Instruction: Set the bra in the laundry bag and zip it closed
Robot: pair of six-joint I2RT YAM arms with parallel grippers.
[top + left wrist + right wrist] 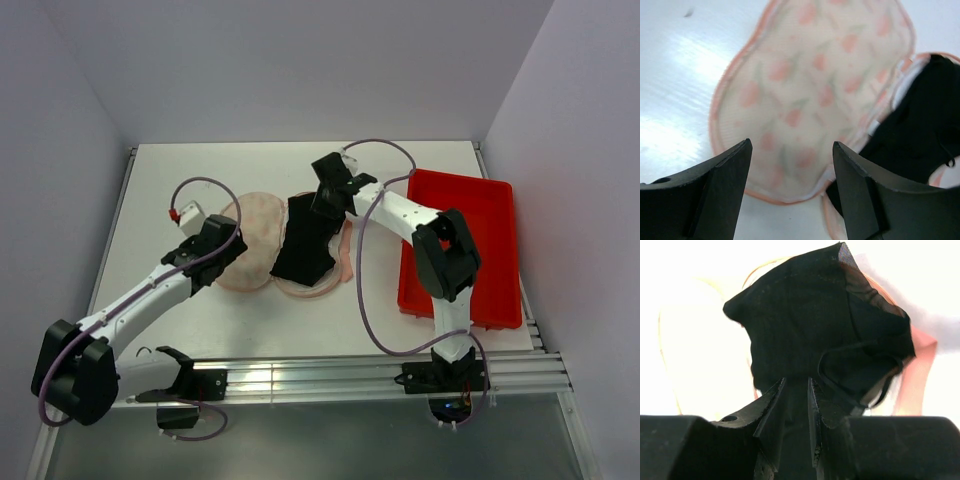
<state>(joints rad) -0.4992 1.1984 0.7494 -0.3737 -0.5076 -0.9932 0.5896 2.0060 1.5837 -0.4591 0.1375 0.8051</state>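
The laundry bag [258, 240] lies open on the table, its printed left lobe [810, 95] facing up. The black bra [308, 245] lies below my right gripper [322, 200] on the bag's right lobe, whose pink rim [345, 262] shows beside it. In the right wrist view the gripper [796, 386] is slightly open and empty, with the fabric below the jaws. My left gripper [222, 243] is open and empty above the near edge of the left lobe; in its wrist view the gripper [792, 147] straddles the lobe's rim, with the bra [920, 125] at the right.
A red rectangular tray [465, 245] stands to the right of the bag, under the right arm. The table's metal rail [330, 375] runs along the near edge. White walls close in on three sides.
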